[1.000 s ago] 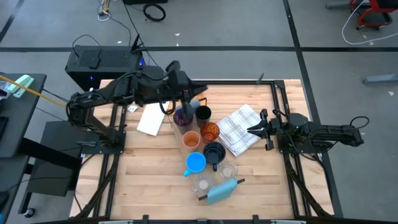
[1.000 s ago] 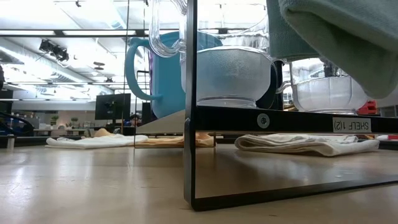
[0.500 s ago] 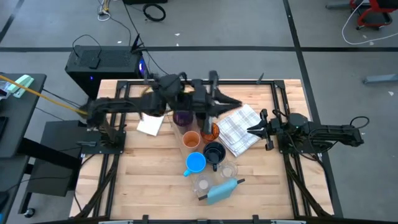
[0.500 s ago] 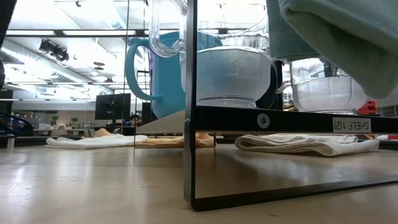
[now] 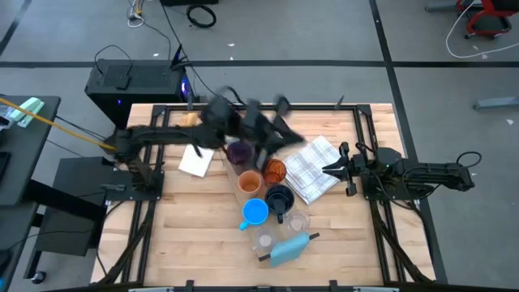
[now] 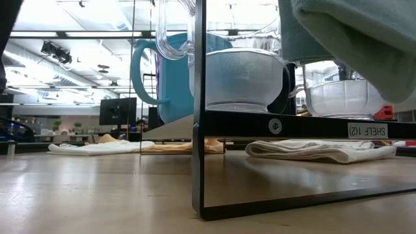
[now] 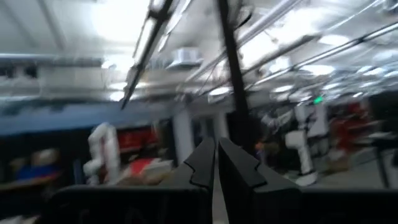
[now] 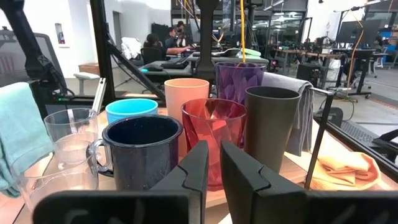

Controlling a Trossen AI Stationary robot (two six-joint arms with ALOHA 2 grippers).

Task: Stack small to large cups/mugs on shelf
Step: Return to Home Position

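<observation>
**Cups all on the shelf; only my left arm to park**

Left wrist view: my left gripper (image 7: 216, 142) has its fingers nearly touching and holds nothing; it looks up at the ceiling.

High view: that gripper hangs over the far end of the row. The row runs purple tumbler (image 5: 238, 152), light orange cup (image 5: 249, 182), dark orange cup (image 5: 274, 170), navy mug (image 5: 280, 199), blue mug (image 5: 255, 212), clear glasses (image 5: 298, 221). My right gripper (image 5: 345, 169) waits beside the checked cloth (image 5: 312, 166).

Low view: the blue mug and clear glasses stand on the shelf (image 6: 305, 127).

Right wrist view: my right fingers are narrow and empty too. The black cup (image 8: 272, 127) stands beside the purple tumbler.

I judge the stacking done; only parking my left arm is left.
</observation>
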